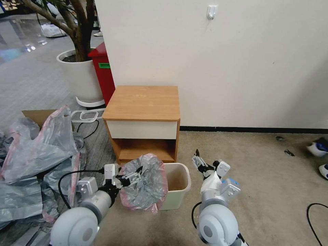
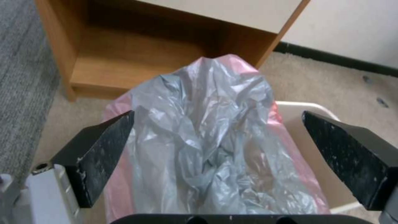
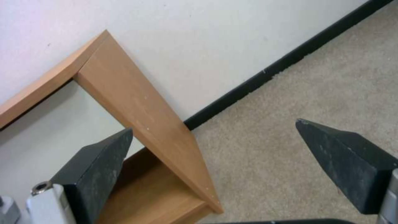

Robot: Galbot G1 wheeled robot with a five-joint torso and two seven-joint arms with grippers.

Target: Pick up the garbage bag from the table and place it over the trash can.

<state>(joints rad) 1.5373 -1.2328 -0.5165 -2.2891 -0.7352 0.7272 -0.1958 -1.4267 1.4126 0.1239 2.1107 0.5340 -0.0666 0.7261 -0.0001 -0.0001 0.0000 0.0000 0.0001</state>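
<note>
The garbage bag [image 1: 145, 182], crinkly grey with a pink rim, hangs bunched over the left side of the cream trash can [image 1: 177, 186] on the carpet in front of the table [image 1: 143, 102]. My left gripper [image 1: 136, 176] is open just above the bag's left part, clear of it. In the left wrist view its fingers [image 2: 104, 149] stand wide apart, and the bag [image 2: 207, 140] lies between and beyond them, covering most of the can's rim [image 2: 307, 107]. My right gripper [image 1: 200, 160] hovers open just right of the can, holding nothing. Its wrist view looks at the table's side panel [image 3: 136, 102].
A heap of grey-pink bags [image 1: 37, 153] covers the floor at the left. A red bin [image 1: 102, 73] and a white plant pot [image 1: 80, 77] stand behind the table's left side. Shoes [image 1: 317, 148] and a black cable [image 1: 316, 218] lie on the carpet at the right.
</note>
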